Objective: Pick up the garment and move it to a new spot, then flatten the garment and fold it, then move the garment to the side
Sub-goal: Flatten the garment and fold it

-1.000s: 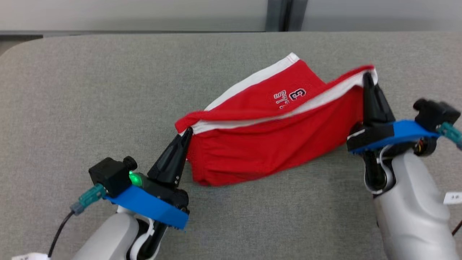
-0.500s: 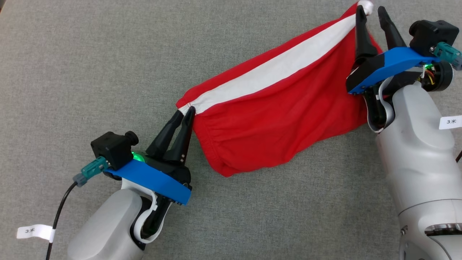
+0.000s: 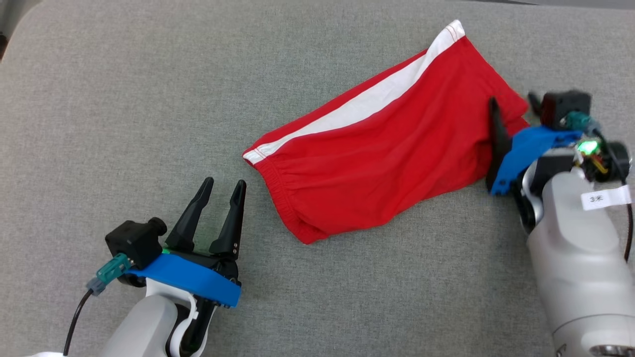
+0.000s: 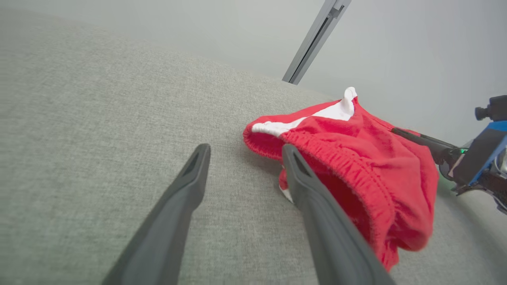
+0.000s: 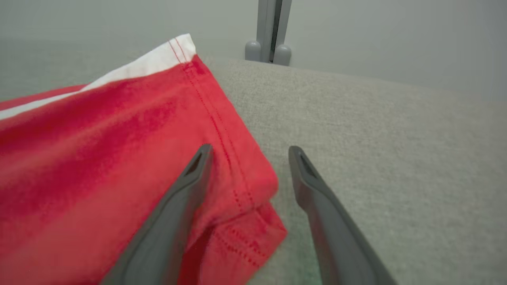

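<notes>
The garment (image 3: 387,153) is a pair of red shorts with a white side stripe (image 3: 367,106), lying folded and flat, slanting from lower left to upper right. My left gripper (image 3: 224,181) stands open just left of the elastic waistband (image 3: 278,193), apart from it. From the left wrist, my left gripper (image 4: 245,147) is empty, the shorts (image 4: 356,158) just beyond its right finger. My right gripper (image 3: 512,99) is open at the leg-hem end. In the right wrist view my right gripper (image 5: 250,148) holds nothing, its left finger over the shorts (image 5: 99,158) and the hem corner between the fingers.
The grey fabric table (image 3: 124,124) spreads wide to the left and front of the shorts. Its rounded far-left corner (image 3: 20,20) and back edge lie near the top. A pale wall with a metal post (image 4: 313,43) stands behind.
Both grippers have let go of the shorts and opened. The shorts dropped from being stretched between them to lying flat. The left gripper drew back; the camera also shifted.
</notes>
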Controlling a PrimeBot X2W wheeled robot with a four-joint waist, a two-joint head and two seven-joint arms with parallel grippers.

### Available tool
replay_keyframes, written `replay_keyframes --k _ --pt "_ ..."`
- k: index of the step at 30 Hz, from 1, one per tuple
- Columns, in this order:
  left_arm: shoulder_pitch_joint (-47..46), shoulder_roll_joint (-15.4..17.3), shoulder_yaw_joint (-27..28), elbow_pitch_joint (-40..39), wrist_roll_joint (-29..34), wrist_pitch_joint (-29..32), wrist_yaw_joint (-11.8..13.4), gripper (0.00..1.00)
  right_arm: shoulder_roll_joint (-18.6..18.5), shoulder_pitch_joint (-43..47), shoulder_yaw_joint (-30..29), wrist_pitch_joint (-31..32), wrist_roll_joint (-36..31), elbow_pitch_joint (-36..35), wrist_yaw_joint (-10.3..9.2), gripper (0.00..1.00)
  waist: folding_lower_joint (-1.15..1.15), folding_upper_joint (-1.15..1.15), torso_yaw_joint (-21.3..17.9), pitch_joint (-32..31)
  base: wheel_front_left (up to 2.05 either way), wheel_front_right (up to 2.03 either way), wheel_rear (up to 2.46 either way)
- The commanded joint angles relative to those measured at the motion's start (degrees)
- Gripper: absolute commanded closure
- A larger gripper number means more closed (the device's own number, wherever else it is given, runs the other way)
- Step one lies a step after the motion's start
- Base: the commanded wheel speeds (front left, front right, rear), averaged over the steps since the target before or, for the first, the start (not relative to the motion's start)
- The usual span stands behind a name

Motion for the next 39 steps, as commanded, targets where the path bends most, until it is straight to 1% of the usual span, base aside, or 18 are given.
replay_keyframes --k 1,5,6,10,15,18,22,27,33,36,39 --pt "0.70 -0.07 0.50 0.09 0.51 -0.13 0.10 0.00 -0.03 0.99 0.04 1.35 -0.16 1.09 0.00 0.00 0.00 0.00 0.06 -0.11 0.00 0.00 0.00" --pt "1.55 -0.66 1.63 0.40 1.52 -0.13 0.10 0.00 -0.03 3.15 -0.65 4.39 1.76 5.30 0.00 0.00 0.00 0.00 0.29 -0.51 0.00 0.00 0.00" --pt "1.94 -0.85 2.17 0.66 2.22 -0.13 0.10 0.00 0.02 4.03 -0.08 4.53 3.28 7.71 0.00 1.00 0.00 0.00 0.34 -0.96 0.00 0.00 0.00" --pt "2.93 -0.95 3.50 1.25 4.34 -0.13 0.10 0.00 0.08 5.49 -0.48 0.79 5.64 9.13 -0.02 1.00 0.00 0.00 -0.28 -2.86 0.00 0.00 0.00" --pt "5.64 -1.70 5.44 2.75 6.32 -0.13 0.10 0.00 -0.15 7.64 -1.23 -5.01 9.02 11.05 -0.05 1.00 0.00 0.00 -1.91 -7.26 0.00 0.00 0.00" --pt "8.00 -2.44 6.62 3.78 7.44 -0.13 0.10 0.00 -0.13 9.84 -0.39 -6.77 12.13 12.53 -0.05 1.00 0.00 0.00 -3.04 -10.50 0.00 0.00 0.00" --pt "11.39 -3.79 7.89 4.68 8.99 -0.13 0.10 0.00 -0.13 13.72 1.03 -7.54 16.72 12.87 -0.04 1.00 0.00 0.00 -4.18 -14.53 0.00 0.00 0.00" --pt "15.62 -5.24 8.95 5.26 11.64 -0.13 0.10 0.00 -0.11 20.99 2.84 -7.66 22.48 7.16 -0.02 1.00 0.00 0.00 -4.87 -18.51 0.00 0.00 0.00" --pt "19.18 -6.62 10.46 4.90 14.68 -0.13 0.10 0.00 -0.11 28.47 5.38 -7.69 28.05 1.91 -0.01 1.00 0.00 0.00 -5.06 -20.62 0.00 0.00 0.00" --pt "19.92 -6.97 10.35 5.11 15.41 -0.13 0.10 0.00 -0.12 30.49 5.99 -7.70 29.32 0.52 -0.01 1.00 0.00 0.00 -5.05 -20.95 0.00 0.00 0.00" --pt "19.84 -7.18 10.03 5.15 15.55 -0.13 0.10 0.00 -0.12 30.69 6.17 -7.70 29.34 -1.08 -0.01 1.00 0.00 0.00 -4.81 -20.76 0.00 0.00 0.00"
